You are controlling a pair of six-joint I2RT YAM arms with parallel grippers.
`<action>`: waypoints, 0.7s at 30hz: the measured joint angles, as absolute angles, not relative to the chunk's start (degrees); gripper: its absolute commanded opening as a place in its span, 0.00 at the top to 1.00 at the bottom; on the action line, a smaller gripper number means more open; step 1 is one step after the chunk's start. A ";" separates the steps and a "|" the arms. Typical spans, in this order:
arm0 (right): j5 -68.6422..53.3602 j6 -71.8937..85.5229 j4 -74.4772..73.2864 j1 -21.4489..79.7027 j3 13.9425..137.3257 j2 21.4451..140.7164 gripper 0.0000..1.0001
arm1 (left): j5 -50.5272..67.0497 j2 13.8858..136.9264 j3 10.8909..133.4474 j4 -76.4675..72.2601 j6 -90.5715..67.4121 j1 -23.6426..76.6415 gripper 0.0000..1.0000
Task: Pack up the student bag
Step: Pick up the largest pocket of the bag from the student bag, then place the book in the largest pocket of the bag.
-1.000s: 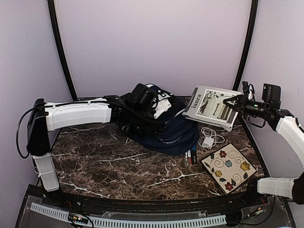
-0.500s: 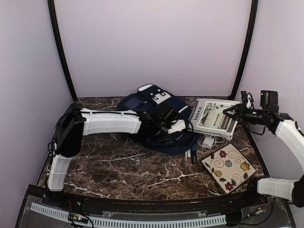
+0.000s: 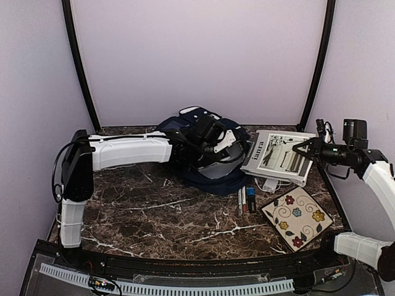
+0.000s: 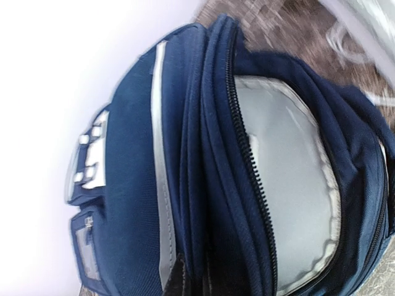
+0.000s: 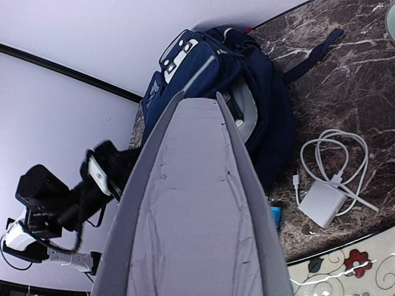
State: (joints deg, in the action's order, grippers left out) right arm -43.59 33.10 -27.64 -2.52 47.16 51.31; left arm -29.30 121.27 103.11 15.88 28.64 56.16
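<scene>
The student bag (image 3: 213, 177), a navy-blue, white-striped fabric backpack, sits at the far middle of the brown marble table (image 3: 154, 203), unzipped to show grey lining. The left claw (image 3: 217, 148), wide a second ago, now pinches its rim tight. The right claw (image 3: 300, 150) grips a thick black-and-white book (image 3: 274, 157), lower than before.

Our dark marble table (image 3: 136, 209) carries the student bag (image 3: 216, 177) beneath our left gripper (image 3: 229, 143); below and nearer than our right gripper (image 3: 296, 150) lie a white charger (image 3: 269, 184), three markers (image 3: 245, 198) and a flower-patterned square (image 3: 297, 217).
</scene>
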 measured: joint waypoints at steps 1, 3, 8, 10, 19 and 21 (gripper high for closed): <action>-44.64 33.56 -27.05 -2.52 46.63 51.07 1.00 | -28.58 119.50 103.04 15.84 27.51 55.53 1.00; -45.89 36.07 -23.66 -1.91 43.53 49.89 1.00 | -27.51 116.05 102.87 15.84 25.63 54.30 1.00; -44.80 53.80 -2.66 5.39 26.00 46.68 1.00 | -25.69 110.08 101.32 16.14 21.54 51.68 1.00; -43.22 60.10 5.52 9.56 22.87 49.41 1.00 | -24.86 109.69 100.55 16.43 20.62 51.88 1.00; -30.98 69.87 29.58 22.31 33.36 70.39 1.00 | -26.63 109.69 100.62 17.80 20.29 56.97 1.00; -28.16 70.61 30.76 23.29 35.88 75.26 1.00 | -27.44 109.67 101.51 18.52 20.23 57.69 1.00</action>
